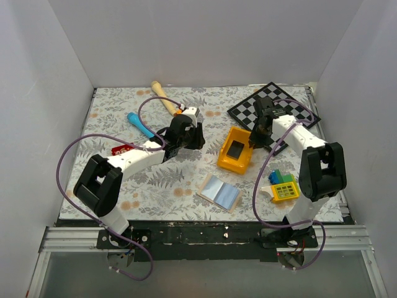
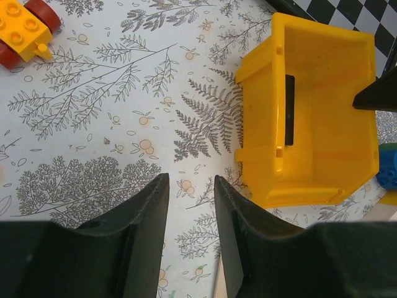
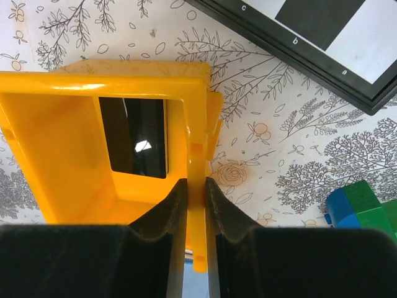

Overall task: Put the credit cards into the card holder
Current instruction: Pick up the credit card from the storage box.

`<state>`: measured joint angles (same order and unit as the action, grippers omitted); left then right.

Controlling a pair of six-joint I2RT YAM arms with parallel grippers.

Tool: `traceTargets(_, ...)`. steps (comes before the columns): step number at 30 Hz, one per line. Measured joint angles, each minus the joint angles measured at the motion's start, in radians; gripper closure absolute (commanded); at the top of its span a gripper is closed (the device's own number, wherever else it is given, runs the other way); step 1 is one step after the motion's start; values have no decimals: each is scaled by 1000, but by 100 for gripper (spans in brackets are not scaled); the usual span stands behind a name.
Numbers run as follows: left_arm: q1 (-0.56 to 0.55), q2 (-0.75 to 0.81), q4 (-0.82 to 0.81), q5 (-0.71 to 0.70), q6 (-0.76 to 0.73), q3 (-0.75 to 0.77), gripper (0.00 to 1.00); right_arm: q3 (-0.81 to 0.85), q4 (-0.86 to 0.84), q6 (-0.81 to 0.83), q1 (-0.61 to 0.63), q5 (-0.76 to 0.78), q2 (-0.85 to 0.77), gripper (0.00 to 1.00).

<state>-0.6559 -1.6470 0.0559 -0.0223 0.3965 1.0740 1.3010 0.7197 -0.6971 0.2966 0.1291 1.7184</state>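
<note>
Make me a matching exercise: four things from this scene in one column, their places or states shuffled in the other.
1. left gripper
2. right gripper
3. card holder
4. chessboard

A. lies open on the mat
B. clamps the yellow bin's wall
C. at the mat's far right
D. open, empty, above the mat

Pairs: 1-D, 2-B, 3-A, 4-C.

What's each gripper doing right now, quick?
Left gripper: open, nothing between its fingers.
Right gripper: closed on the side wall of the yellow bin.
</note>
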Motion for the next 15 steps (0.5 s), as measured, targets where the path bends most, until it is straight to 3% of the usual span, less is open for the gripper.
traceTargets(15, 5, 26, 4, -3, 0, -35, 66, 245, 72, 169, 64, 48, 166, 82)
